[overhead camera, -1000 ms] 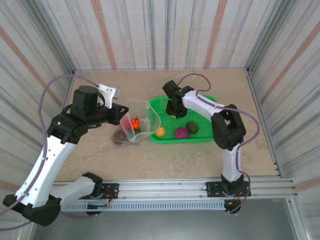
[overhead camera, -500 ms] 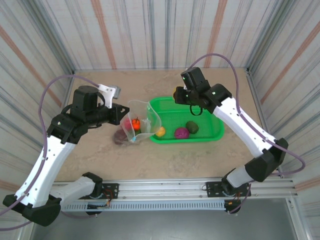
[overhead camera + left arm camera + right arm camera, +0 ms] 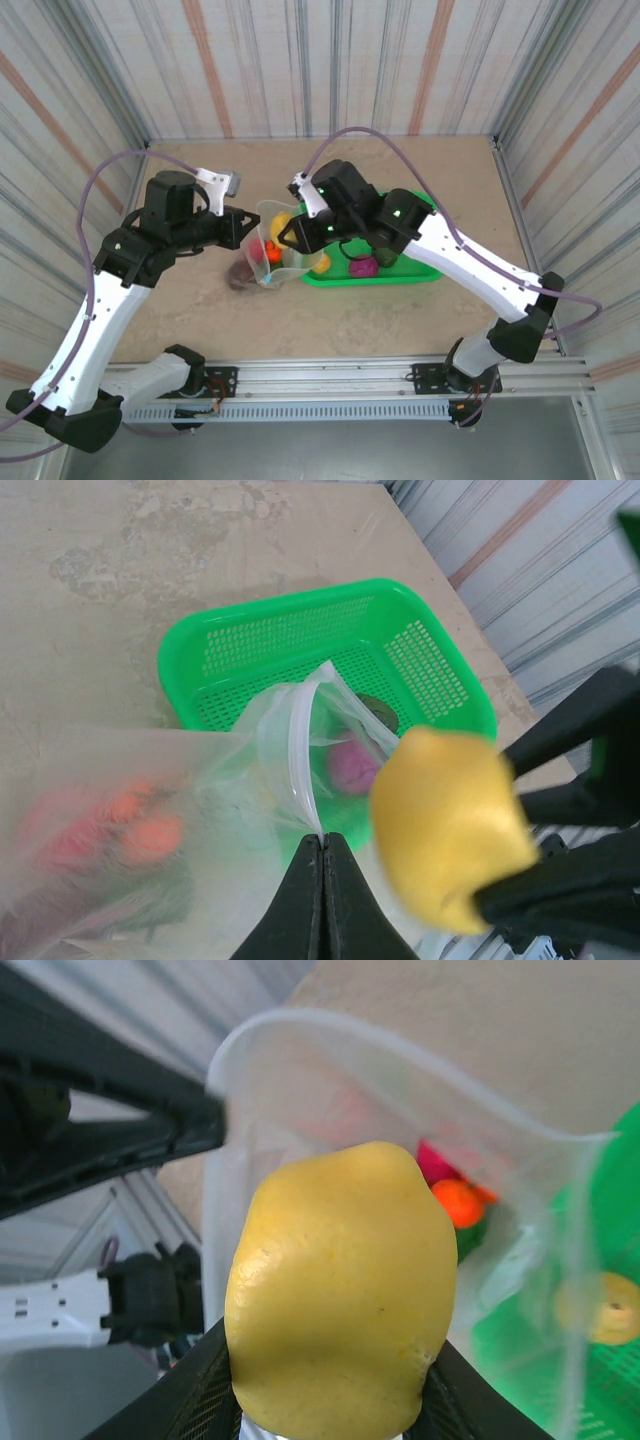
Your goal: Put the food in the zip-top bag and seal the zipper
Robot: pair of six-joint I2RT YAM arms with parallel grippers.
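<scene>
One smooth yellow fruit (image 3: pixel 340 1290) — plump, matte — over the clear, gaping bag (image 3: pixel 230 810).

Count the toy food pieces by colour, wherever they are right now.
Yellow: 2, the yellow held piece and the yellow basket piece
Orange piece: 1
Pink-red piece: 1
Purple piece: 1
Dark green pieces: 2
Maroon piece: 1
Total: 8

Food piece (image 3: pixel 340 1290): plain yellow
Zip-top bag (image 3: pixel 215 780): clear, with orange and pink-red shapes inside
Basket (image 3: pixel 300 630): bright green, perforated mesh
Counter (image 3: pixel 400 320): mottled beige
Walls (image 3: pixel 300 70): grey stripes, rust bands
</scene>
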